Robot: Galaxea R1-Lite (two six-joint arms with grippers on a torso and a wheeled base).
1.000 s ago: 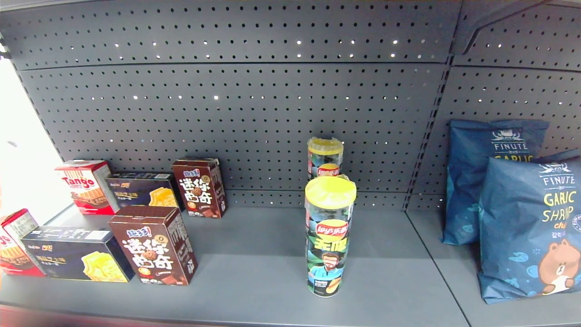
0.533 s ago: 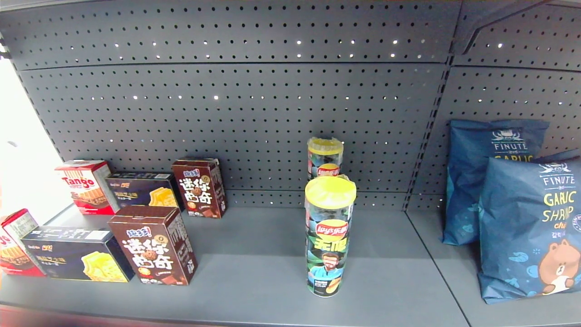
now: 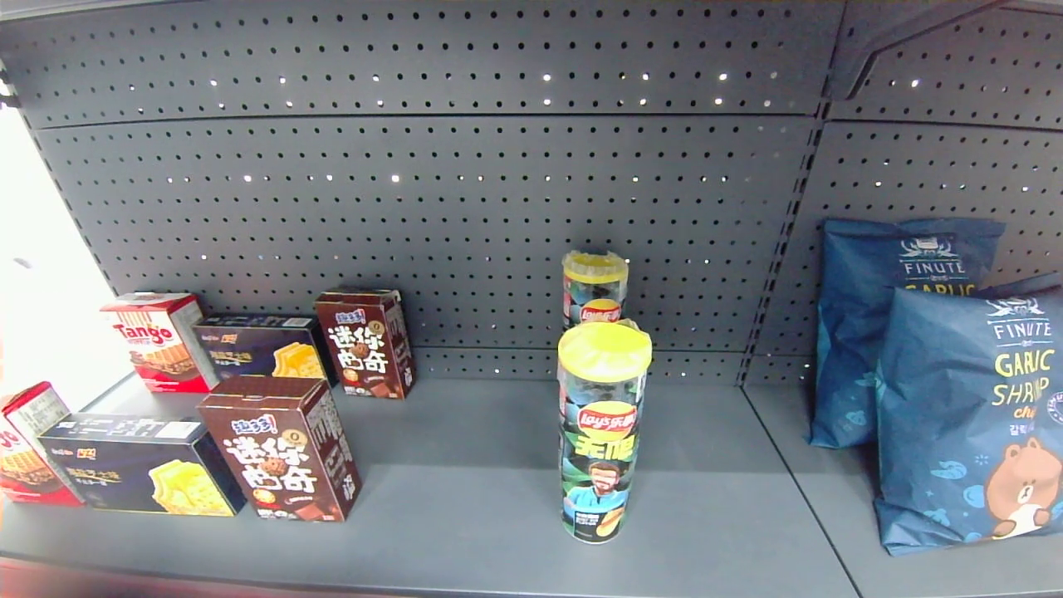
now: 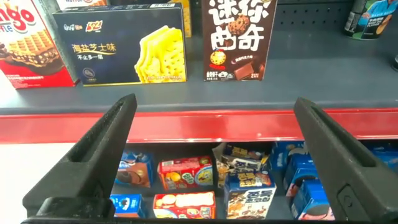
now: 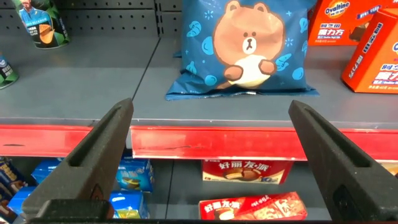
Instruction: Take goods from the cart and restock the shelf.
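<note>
While both jaws gape empty | front cylindrical can (image 3: pixel 604 432) upright on shelf (image 3: pixel 465 465) | perforated backboard (image 3: pixel 415 208)

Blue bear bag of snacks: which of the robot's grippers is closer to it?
Right. The right gripper faces the bag directly from the shelf front; the left gripper faces the biscuit boxes toward the shelf's left end.

A shop, grey pegboard-backed shelf (image 3: pixel 465 498), snack boxes (image 3: pixel 282 448), crisp tubes (image 3: pixel 602 432), blue snack bags (image 3: pixel 963 415); red shelf-edge strip (image 4: pixel 205 127)
</note>
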